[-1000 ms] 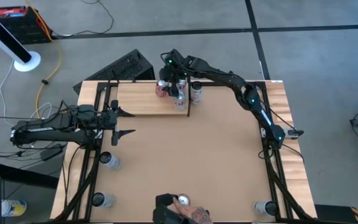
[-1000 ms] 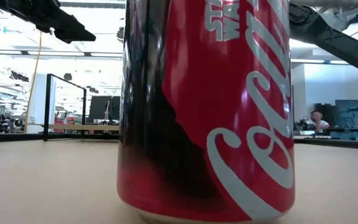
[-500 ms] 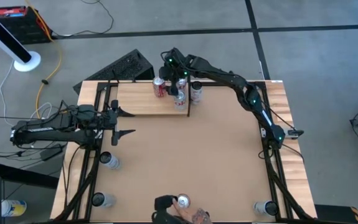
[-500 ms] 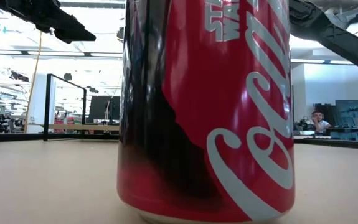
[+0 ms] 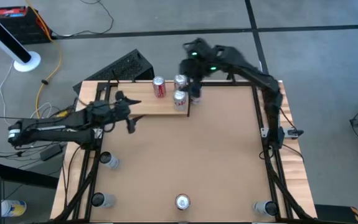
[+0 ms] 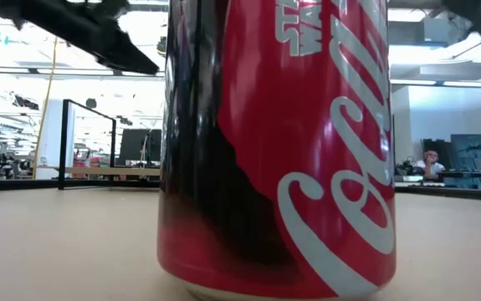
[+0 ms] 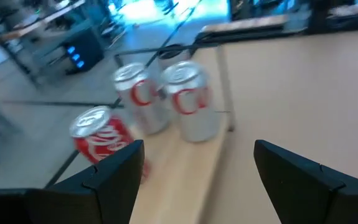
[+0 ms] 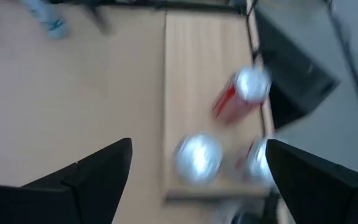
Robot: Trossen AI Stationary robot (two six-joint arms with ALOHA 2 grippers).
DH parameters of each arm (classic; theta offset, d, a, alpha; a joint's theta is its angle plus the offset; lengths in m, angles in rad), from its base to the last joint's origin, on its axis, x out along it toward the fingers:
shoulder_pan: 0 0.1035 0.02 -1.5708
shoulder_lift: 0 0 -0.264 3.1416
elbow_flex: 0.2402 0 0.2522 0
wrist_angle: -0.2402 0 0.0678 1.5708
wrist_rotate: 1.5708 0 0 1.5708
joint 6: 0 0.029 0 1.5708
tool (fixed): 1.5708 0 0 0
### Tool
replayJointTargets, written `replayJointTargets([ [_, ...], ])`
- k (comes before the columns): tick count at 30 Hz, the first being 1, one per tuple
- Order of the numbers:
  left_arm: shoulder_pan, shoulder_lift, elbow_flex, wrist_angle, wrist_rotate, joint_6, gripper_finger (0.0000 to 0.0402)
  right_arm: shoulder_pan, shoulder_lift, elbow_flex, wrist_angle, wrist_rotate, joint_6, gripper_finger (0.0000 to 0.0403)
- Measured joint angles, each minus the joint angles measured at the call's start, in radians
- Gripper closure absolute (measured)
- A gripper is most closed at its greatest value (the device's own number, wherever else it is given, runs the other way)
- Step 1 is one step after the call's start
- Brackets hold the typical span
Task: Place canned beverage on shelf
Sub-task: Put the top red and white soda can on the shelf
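From above, the right hand (image 5: 194, 84) hangs with fingers spread and empty just beside the shelf's (image 5: 147, 102) black end piece, with a red can (image 5: 159, 87) and two silver cans (image 5: 180, 99) standing on the shelf next to it; the left hand (image 5: 131, 115), also spread wide and holding nothing, reaches over the shelf's opposite end. Level with the counter (image 6: 64, 242), another red can (image 6: 278, 146) stands well apart from both hands. Each wrist camera looks between its own parted fingers at the three cans on the shelf.
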Motion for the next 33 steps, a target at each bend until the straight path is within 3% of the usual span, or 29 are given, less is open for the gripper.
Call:
replayJointTargets([
  [5,0.22,0.198,0.131,-0.029,0.09,0.003,0.0113,0.027,-0.118,-0.059,-0.178,0.001,0.106,0.0012],
  [12,0.435,0.472,0.309,-0.208,0.217,0.021,0.0142,0.108,-0.358,-0.38,-0.069,0.051,0.146,0.0012],
  [16,0.466,0.568,0.341,-0.246,0.277,0.048,0.0202,0.135,-0.52,-0.637,0.124,0.133,0.169,0.0012],
  [24,0.467,0.693,0.394,-0.235,0.23,0.089,0.0377,0.138,-0.804,-1.129,0.535,0.142,0.26,0.0012],
  [28,0.467,0.753,0.405,-0.223,0.22,0.09,0.0393,0.157,-0.886,-1.32,0.704,0.142,0.286,0.0012],
  [33,0.466,0.793,0.407,-0.188,0.227,0.089,0.04,0.164,-0.926,-1.444,0.798,0.14,0.3,0.0012],
])
